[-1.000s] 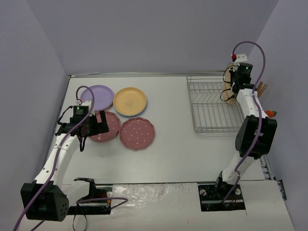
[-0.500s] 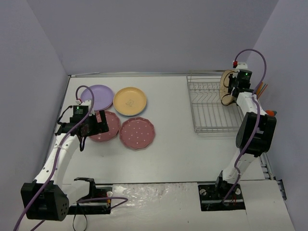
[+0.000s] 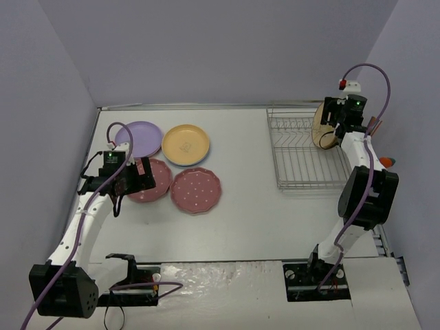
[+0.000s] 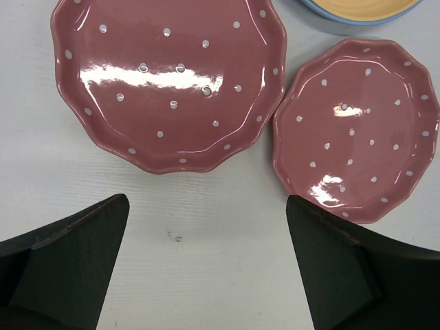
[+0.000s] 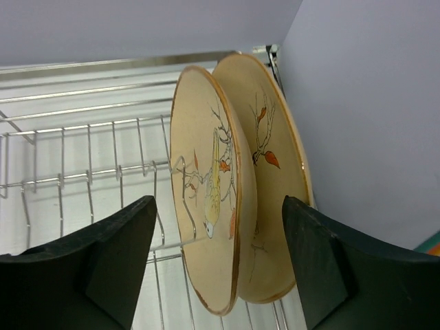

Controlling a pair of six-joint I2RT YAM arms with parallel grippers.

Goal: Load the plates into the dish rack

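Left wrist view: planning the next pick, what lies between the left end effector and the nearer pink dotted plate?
Left wrist view: only bare table, one dark speck, between left end effector and pink dotted plate.

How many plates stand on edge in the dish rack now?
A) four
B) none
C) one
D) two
D: the right wrist view shows a front tan plate and a rear tan plate upright, side by side, in the dish rack.
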